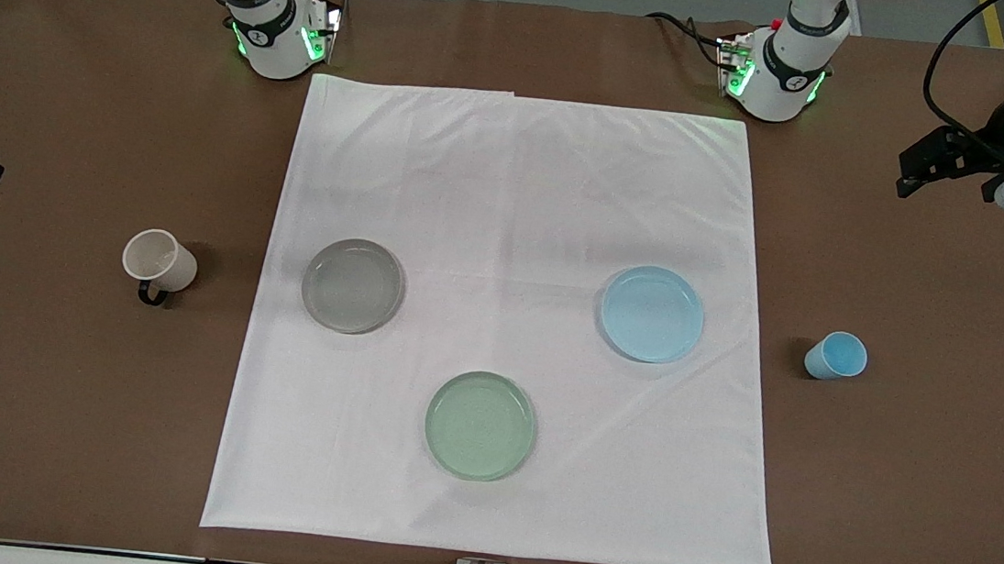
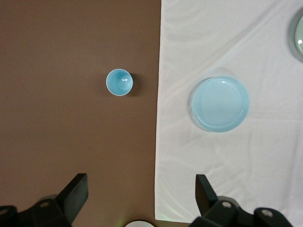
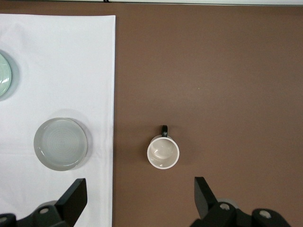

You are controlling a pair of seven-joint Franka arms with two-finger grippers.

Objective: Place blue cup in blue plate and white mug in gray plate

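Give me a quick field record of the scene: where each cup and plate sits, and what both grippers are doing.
blue cup: upright on bare brown table, off the cloth, toward the left arm's end
blue plate: on white cloth, empty
white mug: upright on bare table, toward the right arm's end, handle toward the front camera
gray plate: on cloth, empty
green plate: on cloth, nearest the front camera, empty
left gripper: open, raised over the table near the blue cup
right gripper: open, raised over the table near the white mug
task progress: nothing placed yet
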